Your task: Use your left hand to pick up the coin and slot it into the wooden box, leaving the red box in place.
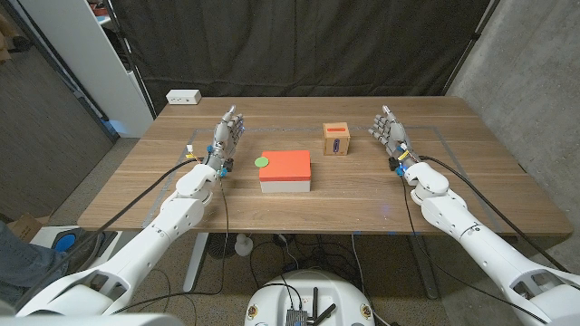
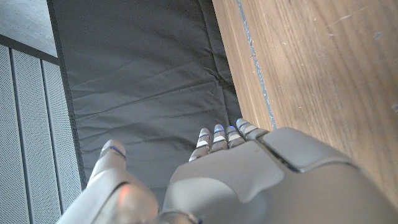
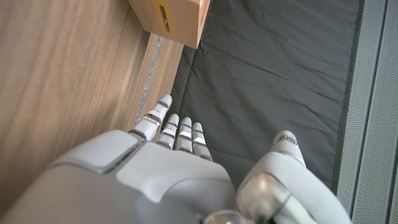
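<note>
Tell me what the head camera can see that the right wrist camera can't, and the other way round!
Head view alone: the green coin lying on the red box, plus the left hand, open beside it. Right wrist view alone: a close look along the palm of the right hand, with the dark curtain past its fingers. Both: the right hand, open and holding nothing, the wooden box with its slot, and the wooden table.

In the right wrist view the picture's edge is cutting off the wooden box (image 3: 174,18), showing only one slotted face. In the head view the coin (image 1: 263,162) is showing too small to tell any detail, and the table top is partly hiding the table (image 1: 471,195) legs.
</note>
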You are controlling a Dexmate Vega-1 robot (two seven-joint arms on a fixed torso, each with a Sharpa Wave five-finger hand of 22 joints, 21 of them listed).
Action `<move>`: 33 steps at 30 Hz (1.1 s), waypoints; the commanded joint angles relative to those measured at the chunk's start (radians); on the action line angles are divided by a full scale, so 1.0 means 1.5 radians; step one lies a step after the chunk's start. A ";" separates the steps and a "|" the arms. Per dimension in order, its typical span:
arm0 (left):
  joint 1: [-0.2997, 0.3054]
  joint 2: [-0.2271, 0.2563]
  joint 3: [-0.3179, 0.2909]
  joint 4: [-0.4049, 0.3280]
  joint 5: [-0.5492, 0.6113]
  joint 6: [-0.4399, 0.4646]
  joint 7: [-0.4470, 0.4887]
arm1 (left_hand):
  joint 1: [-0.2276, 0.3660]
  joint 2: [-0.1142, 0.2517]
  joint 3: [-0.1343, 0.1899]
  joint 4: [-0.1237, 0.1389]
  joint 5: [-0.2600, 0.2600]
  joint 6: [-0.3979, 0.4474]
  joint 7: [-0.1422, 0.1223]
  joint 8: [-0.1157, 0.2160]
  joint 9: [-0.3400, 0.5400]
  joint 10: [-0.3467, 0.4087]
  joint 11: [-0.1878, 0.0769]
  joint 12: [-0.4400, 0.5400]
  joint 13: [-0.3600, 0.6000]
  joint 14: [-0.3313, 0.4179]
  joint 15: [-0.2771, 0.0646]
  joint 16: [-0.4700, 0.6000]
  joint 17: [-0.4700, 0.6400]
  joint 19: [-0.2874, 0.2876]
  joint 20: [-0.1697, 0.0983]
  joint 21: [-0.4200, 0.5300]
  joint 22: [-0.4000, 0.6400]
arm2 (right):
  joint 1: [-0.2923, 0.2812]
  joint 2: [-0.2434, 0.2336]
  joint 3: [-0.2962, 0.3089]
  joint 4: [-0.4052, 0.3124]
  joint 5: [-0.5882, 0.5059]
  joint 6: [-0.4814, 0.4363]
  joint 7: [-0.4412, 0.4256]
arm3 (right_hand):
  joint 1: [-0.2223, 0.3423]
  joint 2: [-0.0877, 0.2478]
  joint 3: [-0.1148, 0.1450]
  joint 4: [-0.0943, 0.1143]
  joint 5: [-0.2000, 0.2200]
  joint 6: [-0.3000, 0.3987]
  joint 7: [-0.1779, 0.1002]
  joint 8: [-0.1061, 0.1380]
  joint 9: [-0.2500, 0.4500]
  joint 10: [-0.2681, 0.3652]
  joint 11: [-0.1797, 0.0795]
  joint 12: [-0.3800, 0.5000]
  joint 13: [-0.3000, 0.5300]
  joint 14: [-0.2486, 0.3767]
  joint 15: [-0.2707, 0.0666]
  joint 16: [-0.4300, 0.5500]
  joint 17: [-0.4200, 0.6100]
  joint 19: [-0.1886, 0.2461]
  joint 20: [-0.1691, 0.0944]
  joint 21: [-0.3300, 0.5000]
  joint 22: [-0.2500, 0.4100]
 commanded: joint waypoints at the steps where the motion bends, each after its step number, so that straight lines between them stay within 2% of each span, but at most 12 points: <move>1: -0.006 -0.002 -0.001 0.005 -0.001 -0.005 -0.004 | 0.002 -0.002 0.004 0.001 0.004 0.007 0.005 0.006 0.001 0.006 0.001 0.005 0.001 0.004 0.001 0.004 0.003 0.000 -0.029 0.003 0.001 | -0.010 -0.004 0.001 -0.016 -0.010 -0.007 -0.026 | 0.006 0.002 0.005 -0.001 0.004 0.001 0.007 0.002 0.002 0.003 0.004 0.005 0.001 0.004 0.007 0.005 0.003 0.006 -0.001 0.004 0.003; 8: -0.006 0.002 0.000 -0.002 0.001 0.005 0.002 | 0.007 0.007 0.006 0.001 0.004 0.019 0.002 0.007 0.001 0.025 0.003 0.009 0.001 0.023 0.003 0.007 0.002 0.010 -0.016 0.005 0.001 | -0.015 -0.006 0.002 -0.023 -0.016 -0.005 -0.035 | 0.008 0.004 0.006 -0.002 0.004 0.002 0.007 0.002 0.002 0.005 0.006 0.005 0.000 0.006 0.007 0.005 0.002 0.008 0.001 0.004 0.003; 9: -0.005 0.003 -0.001 -0.007 -0.001 0.010 0.006 | 0.008 0.011 0.007 0.000 0.004 0.021 -0.003 0.005 0.001 0.033 0.004 0.010 0.001 0.034 0.003 0.009 0.002 0.017 0.002 0.007 0.001 | -0.016 -0.005 0.003 -0.024 -0.015 -0.004 -0.036 | 0.008 0.004 0.006 -0.002 0.004 0.003 0.007 0.003 0.002 0.005 0.006 0.005 0.000 0.007 0.007 0.005 0.002 0.008 0.001 0.004 0.003; 11: -0.002 0.012 -0.002 -0.017 -0.001 0.024 0.007 | 0.012 0.018 0.008 -0.002 0.004 0.029 -0.029 0.004 0.001 0.057 0.006 0.015 0.001 0.060 0.009 0.012 0.002 0.027 0.021 0.008 0.001 | -0.018 -0.006 0.004 -0.027 -0.014 -0.006 -0.039 | 0.008 0.005 0.006 -0.002 0.004 0.004 0.006 0.003 0.002 0.006 0.006 0.005 0.000 0.008 0.007 0.006 0.001 0.009 0.001 0.004 0.003; 13: 0.001 0.017 -0.002 -0.026 0.002 0.033 0.018 | 0.014 0.023 0.010 -0.004 0.004 0.032 -0.038 0.003 0.001 0.075 0.004 0.018 0.001 0.081 0.018 0.014 0.002 0.043 0.041 0.011 0.002 | -0.019 -0.005 0.004 -0.028 -0.014 -0.006 -0.040 | 0.009 0.005 0.007 -0.002 0.004 0.004 0.006 0.003 0.002 0.007 0.006 0.005 0.000 0.009 0.007 0.006 0.001 0.009 0.001 0.004 0.003; 16: 0.010 0.030 -0.005 -0.059 0.006 0.068 0.048 | 0.018 0.030 0.012 -0.008 0.004 0.047 -0.046 0.003 0.001 0.131 -0.002 0.028 0.003 0.147 0.020 0.025 0.003 0.101 0.058 0.025 0.003 | -0.021 -0.003 0.005 -0.027 -0.012 -0.004 -0.040 | 0.010 0.007 0.007 -0.003 0.004 0.004 0.005 0.003 0.003 0.008 0.007 0.005 0.000 0.010 0.009 0.006 0.000 0.011 0.001 0.004 0.003; 19: 0.018 0.036 -0.008 -0.079 0.005 0.091 0.072 | 0.020 0.035 0.016 -0.013 0.005 0.064 -0.049 0.002 0.001 0.201 -0.001 0.037 0.005 0.249 0.012 0.040 0.006 0.199 0.073 0.051 0.007 | -0.021 -0.001 0.003 -0.025 -0.016 0.001 -0.042 | 0.010 0.008 0.008 -0.003 0.004 0.005 0.005 0.002 0.003 0.009 0.007 0.005 0.000 0.010 0.008 0.006 0.000 0.011 0.001 0.004 0.003; 21: 0.020 0.040 -0.009 -0.088 0.003 0.102 0.078 | 0.019 0.037 0.019 -0.013 0.005 0.075 -0.047 0.003 0.001 0.256 -0.011 0.043 0.006 0.323 -0.003 0.052 0.008 0.258 0.073 0.068 0.012 | -0.022 0.001 0.004 -0.027 -0.015 -0.001 -0.048 | 0.011 0.009 0.008 -0.004 0.004 0.005 0.004 0.002 0.003 0.010 0.007 0.005 0.000 0.010 0.009 0.006 0.000 0.011 0.001 0.004 0.003; 23: 0.023 0.042 -0.012 -0.099 -0.003 0.116 0.086 | 0.024 0.040 0.024 -0.016 0.005 0.083 -0.042 0.004 0.002 0.335 -0.011 0.059 0.008 0.387 -0.023 0.063 0.009 0.309 0.050 0.091 0.022 | -0.022 0.001 0.003 -0.025 -0.019 0.003 -0.048 | 0.011 0.009 0.009 -0.004 0.004 0.006 0.003 0.002 0.003 0.011 0.008 0.005 0.000 0.011 0.009 0.006 -0.001 0.012 0.001 0.004 0.003; 27: 0.029 0.043 -0.016 -0.122 -0.010 0.146 0.114 | 0.033 0.042 0.035 -0.019 0.006 0.102 -0.029 0.006 0.002 0.459 -0.018 0.082 0.010 0.519 -0.049 0.097 0.015 0.381 0.029 0.145 0.056 | -0.024 0.005 0.003 -0.026 -0.019 0.007 -0.052 | 0.012 0.011 0.009 -0.005 0.004 0.008 0.003 0.003 0.003 0.015 0.008 0.006 0.000 0.014 0.010 0.007 -0.001 0.013 0.002 0.004 0.003; 30: 0.031 0.043 -0.021 -0.134 -0.024 0.168 0.125 | 0.041 0.051 0.047 -0.020 0.006 0.127 -0.017 0.009 0.003 0.587 -0.024 0.108 0.012 0.636 -0.074 0.140 0.028 0.451 0.015 0.212 0.100 | -0.024 0.006 0.002 -0.025 -0.022 0.010 -0.053 | 0.014 0.013 0.010 -0.005 0.004 0.010 0.002 0.004 0.003 0.016 0.008 0.006 0.000 0.014 0.009 0.007 -0.002 0.015 0.003 0.004 0.003; 33: 0.033 0.044 -0.026 -0.144 -0.047 0.192 0.126 | 0.061 0.056 0.060 -0.023 0.006 0.165 0.006 0.011 0.003 0.740 -0.036 0.150 0.024 0.767 -0.101 0.203 0.049 0.534 0.007 0.299 0.160 | -0.025 0.009 0.002 -0.026 -0.023 0.011 -0.058 | 0.014 0.015 0.011 -0.005 0.004 0.011 0.002 0.004 0.003 0.017 0.009 0.006 0.000 0.015 0.009 0.008 -0.002 0.015 0.002 0.004 0.003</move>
